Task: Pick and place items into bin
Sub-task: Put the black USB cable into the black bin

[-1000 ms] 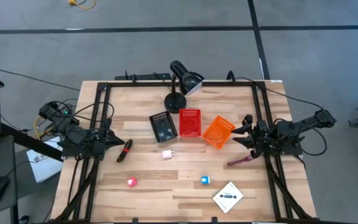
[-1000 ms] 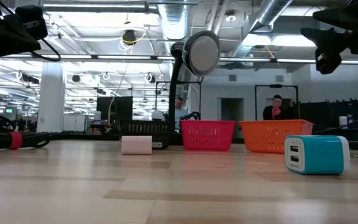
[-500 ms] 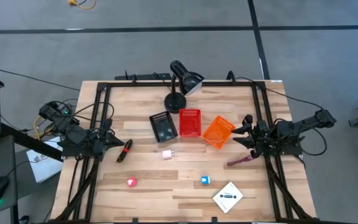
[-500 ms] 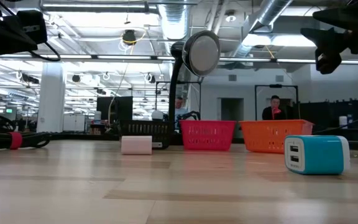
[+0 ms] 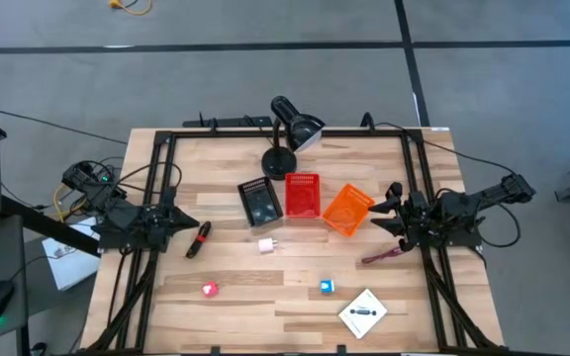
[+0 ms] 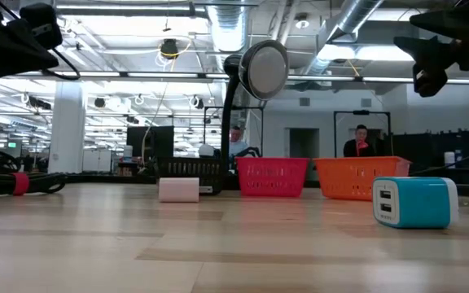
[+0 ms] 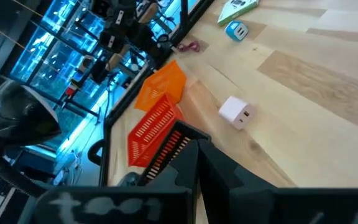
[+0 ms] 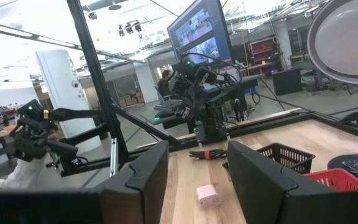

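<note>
The left tool (image 5: 184, 223) hovers by the red-strapped black cable bundle on the bench (image 5: 236, 287), fingers seemingly pressed together. The bundle looks light; pinch it in the middle. The right tool (image 5: 383, 210), spread, waits beside the orange bin (image 5: 348, 210).

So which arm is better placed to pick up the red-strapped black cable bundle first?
The left, probably. Its claw hovers right beside the red-strapped black cable bundle at the table's left side, while the right claw waits across the table, near the orange bin.
</note>
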